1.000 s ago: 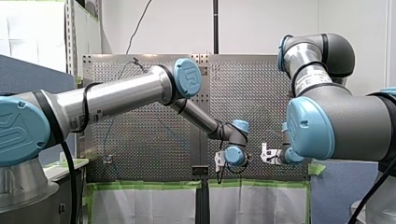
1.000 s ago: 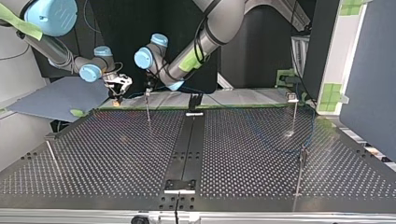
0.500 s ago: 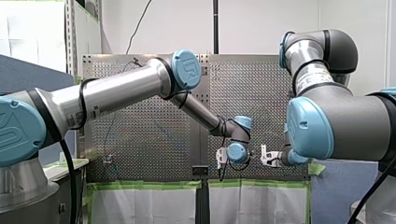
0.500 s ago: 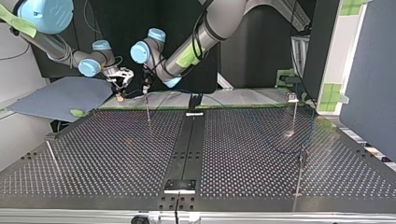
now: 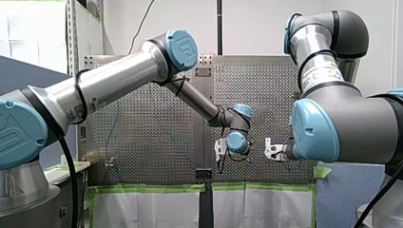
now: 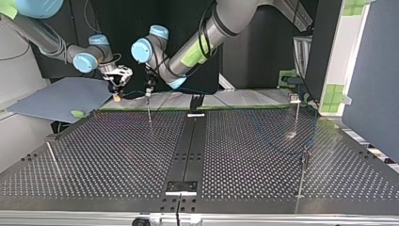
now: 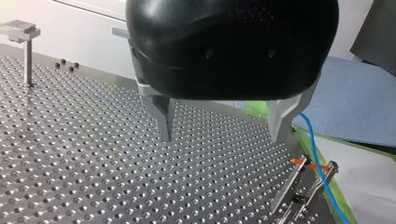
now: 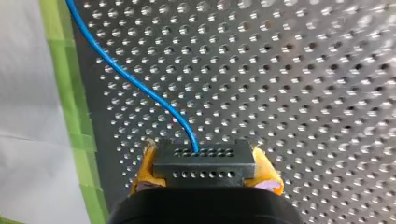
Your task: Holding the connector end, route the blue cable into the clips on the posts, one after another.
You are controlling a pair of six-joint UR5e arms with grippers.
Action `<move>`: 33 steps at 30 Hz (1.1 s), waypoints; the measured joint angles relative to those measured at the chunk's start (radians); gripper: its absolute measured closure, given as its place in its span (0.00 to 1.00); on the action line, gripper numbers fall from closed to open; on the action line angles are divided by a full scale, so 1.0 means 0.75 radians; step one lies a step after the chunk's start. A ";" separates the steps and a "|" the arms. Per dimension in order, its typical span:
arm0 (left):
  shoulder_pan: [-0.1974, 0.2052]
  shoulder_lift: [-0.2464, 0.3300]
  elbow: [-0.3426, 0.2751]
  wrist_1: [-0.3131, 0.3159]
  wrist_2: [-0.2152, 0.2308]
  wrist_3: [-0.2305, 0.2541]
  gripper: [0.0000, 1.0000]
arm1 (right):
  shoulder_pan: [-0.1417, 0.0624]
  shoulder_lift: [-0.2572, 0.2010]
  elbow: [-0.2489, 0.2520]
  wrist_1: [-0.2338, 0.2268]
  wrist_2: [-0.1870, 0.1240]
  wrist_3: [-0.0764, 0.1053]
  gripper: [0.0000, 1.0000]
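1. The perforated table [image 6: 117, 155] carries four thin posts. The blue cable [image 8: 135, 81] trails faintly across the top view's right half, near the two posts there, so routing looks partway through.
2. My left gripper [image 7: 223, 128] hangs over the table with its fingers wide apart and nothing between them.
3. My right gripper [image 8: 205, 167] has its yellow pads [image 8: 145, 163] clamped on the connector [image 8: 204, 156] — the cable leaves it near the table's edge.
4. The near post [image 6: 148, 107] beside both grippers seems next. The cable crosses its clip [image 7: 306, 179], though I cannot tell whether it is seated.
5. The far post [image 6: 51, 155] at the top view's left shows no cable — that one is left to do.
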 joint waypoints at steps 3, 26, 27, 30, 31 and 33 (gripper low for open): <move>-0.001 0.018 -0.034 -0.016 -0.001 -0.005 0.00 | 0.003 -0.018 0.019 -0.008 0.004 0.006 1.00; 0.026 0.024 -0.174 -0.153 0.091 -0.086 0.00 | 0.072 -0.025 0.123 -0.054 0.072 0.038 1.00; 0.027 0.024 -0.174 -0.154 0.093 -0.089 0.00 | 0.076 -0.025 0.133 -0.063 0.072 0.044 1.00; 0.033 0.024 -0.175 -0.156 0.106 -0.110 0.00 | 0.084 -0.024 0.165 -0.096 0.072 0.071 1.00; 0.036 0.024 -0.175 -0.158 0.113 -0.119 0.00 | 0.087 -0.024 0.173 -0.111 0.072 0.081 1.00; 0.042 0.024 -0.175 -0.169 0.136 -0.144 0.00 | 0.091 -0.024 0.180 -0.134 0.072 0.092 1.00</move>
